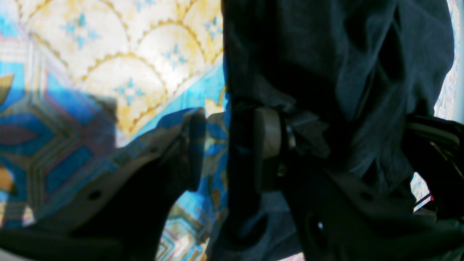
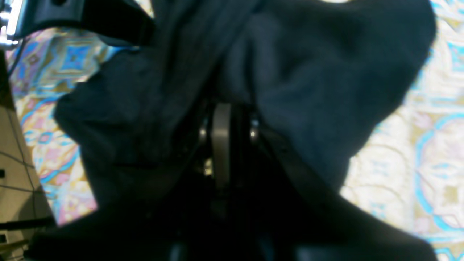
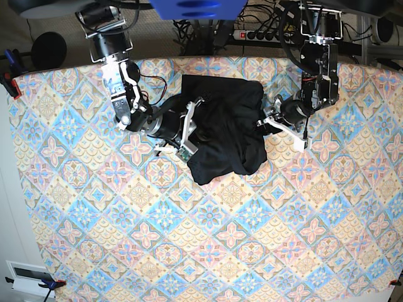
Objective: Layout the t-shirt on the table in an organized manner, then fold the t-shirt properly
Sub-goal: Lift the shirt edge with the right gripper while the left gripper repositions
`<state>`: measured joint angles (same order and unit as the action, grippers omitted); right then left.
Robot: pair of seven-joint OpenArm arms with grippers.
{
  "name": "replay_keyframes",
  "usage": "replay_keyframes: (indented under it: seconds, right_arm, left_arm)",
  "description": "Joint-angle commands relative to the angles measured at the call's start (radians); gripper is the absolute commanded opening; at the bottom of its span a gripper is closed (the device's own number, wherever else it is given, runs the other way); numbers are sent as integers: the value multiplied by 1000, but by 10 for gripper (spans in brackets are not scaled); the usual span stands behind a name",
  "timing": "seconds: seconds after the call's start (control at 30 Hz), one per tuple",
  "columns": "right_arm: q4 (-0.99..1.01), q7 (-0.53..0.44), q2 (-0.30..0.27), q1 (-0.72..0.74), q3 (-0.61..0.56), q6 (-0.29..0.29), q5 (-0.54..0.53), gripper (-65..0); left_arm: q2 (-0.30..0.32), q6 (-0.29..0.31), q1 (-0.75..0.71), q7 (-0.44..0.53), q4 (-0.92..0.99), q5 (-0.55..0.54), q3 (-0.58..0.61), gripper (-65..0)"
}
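The black t-shirt (image 3: 227, 126) lies bunched in a heap at the back middle of the patterned table (image 3: 189, 239). My right gripper (image 3: 192, 129) is at the heap's left edge. In the right wrist view this gripper (image 2: 226, 119) is shut on the t-shirt (image 2: 308, 72), and folds rise on both sides of it. My left gripper (image 3: 269, 121) is at the heap's right edge. In the left wrist view it (image 1: 230, 145) stands open, with a strip of the t-shirt (image 1: 326, 54) inside the jaws against one finger (image 1: 268, 134). The other finger (image 1: 192, 145) is clear of the cloth.
A power strip and cables (image 3: 258, 31) run behind the table's back edge. Clamps (image 3: 9, 82) hold the cloth at the left edge. A white box (image 3: 28, 277) sits off the front left corner. Bare tablecloth (image 1: 127, 54) spreads in front of the heap.
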<state>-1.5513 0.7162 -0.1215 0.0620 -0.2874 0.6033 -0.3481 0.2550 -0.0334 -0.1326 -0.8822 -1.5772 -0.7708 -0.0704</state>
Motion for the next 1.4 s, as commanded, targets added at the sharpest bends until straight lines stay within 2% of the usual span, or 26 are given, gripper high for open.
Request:
replay_keyframes:
  seconds: [0.0, 0.23, 0.3, 0.43, 0.53, 0.67, 0.8, 0.87, 0.93, 1.07, 1.37]
  right_arm:
    - [-13, -28, 4, 32, 9, 7, -21, -599]
    - [68, -28, 6, 80, 10, 7, -21, -599]
    - [94, -31, 9, 80, -23, 7, -19, -599]
    - [173, -116, 9, 80, -140, 7, -19, -599]
    - [214, -139, 9, 75, -195, 7, -19, -599]
    - [197, -134, 10, 72, -209, 7, -19, -599]
    - [96, -129, 10, 46, -209, 7, -22, -599]
    - [58, -91, 12, 37, -209, 7, -22, -598]
    - [38, -53, 30, 35, -221, 7, -22, -598]
    - [38, -50, 64, 35, -270, 7, -21, -598]
    - [116, -51, 136, 37, -290, 7, -19, -598]
  left_arm:
    - [7, -7, 4, -4, 2, 7, 1, -437]
    - [5, -7, 6, -4, 8, 9, 1, -436]
    - [5, -7, 8, -2, 8, 7, 1, -436]
    - [5, -7, 23, -2, 8, 4, -1, -436]
    - [5, -7, 32, -2, 10, 4, 1, -436]
    - [5, -7, 35, -2, 10, 3, -4, -436]
    - [5, -7, 35, 2, 7, 1, -9, -436]
    - [5, -7, 34, 36, 5, 1, -9, -436]
    - [7, -7, 32, 57, 5, 1, -10, -436]
    - [5, -7, 32, 61, 2, -3, -39, -437]
    - [14, -7, 32, 54, 2, -253, -207, -437]
